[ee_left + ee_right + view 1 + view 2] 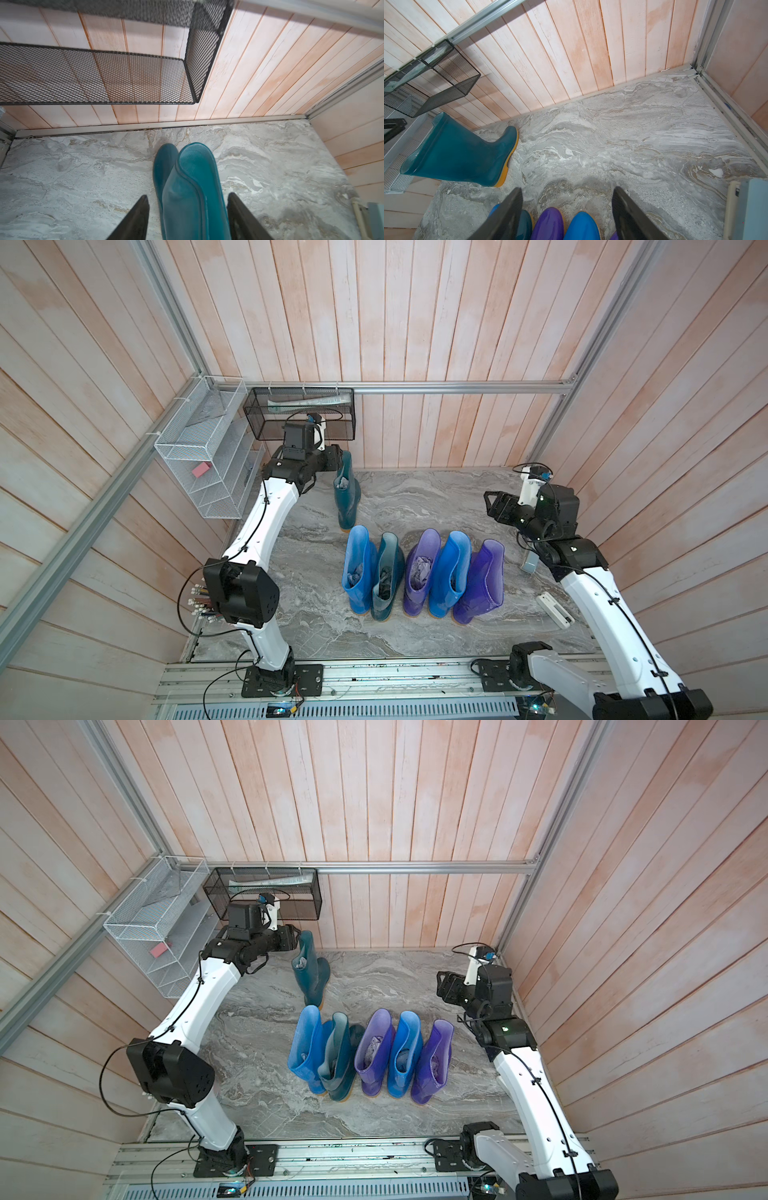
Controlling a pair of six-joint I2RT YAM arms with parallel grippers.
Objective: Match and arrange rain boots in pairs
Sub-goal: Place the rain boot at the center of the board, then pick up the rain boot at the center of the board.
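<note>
One dark teal rain boot stands alone and upright at the back of the marble floor. My left gripper is open around the top of its shaft, with a gap on each side. In front, five boots stand side by side in both top views: blue, teal, purple, blue, purple. At the right my right gripper hangs open and holds nothing, above the row's toes.
A black mesh basket hangs on the back wall just above my left wrist. A white wire rack is on the left wall. A white device and a grey box lie by the right wall.
</note>
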